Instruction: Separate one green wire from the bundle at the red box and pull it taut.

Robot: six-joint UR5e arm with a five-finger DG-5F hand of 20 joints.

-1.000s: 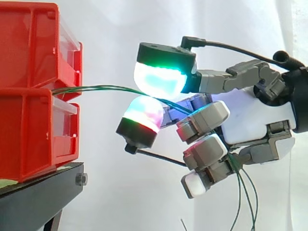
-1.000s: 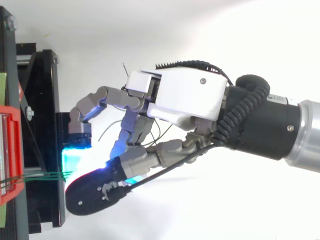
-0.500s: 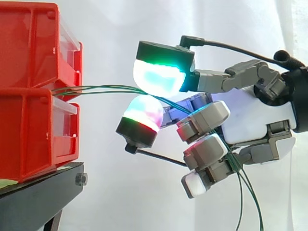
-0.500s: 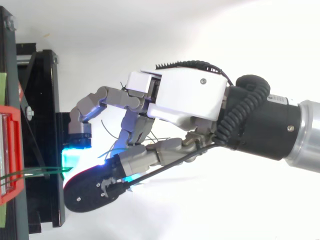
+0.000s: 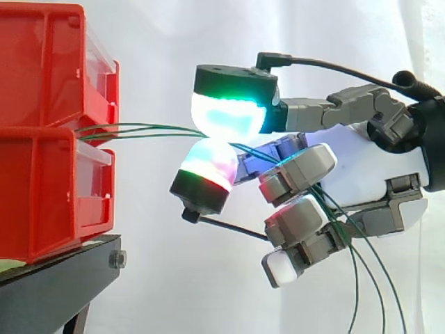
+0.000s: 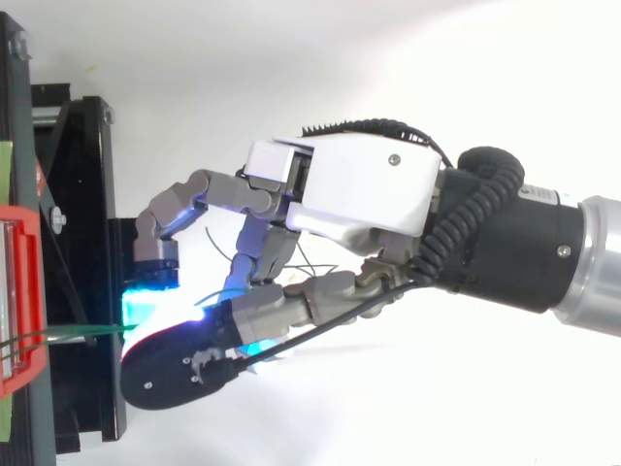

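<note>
The upper pad (image 5: 226, 115) has come down onto the lower one; the hand (image 5: 361, 174) pinches the green wires (image 5: 139, 129) from the red boxes (image 5: 42, 174) at the stand's (image 5: 62, 278) edge.

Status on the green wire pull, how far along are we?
Done: the hand is at the bundle, and its fingertips pinch the green wires just off the red bins. In hand: the separation, since more than one strand runs into the pinch. Left: isolate one strand and pull it taut; the span to the bins bows slightly.
</note>
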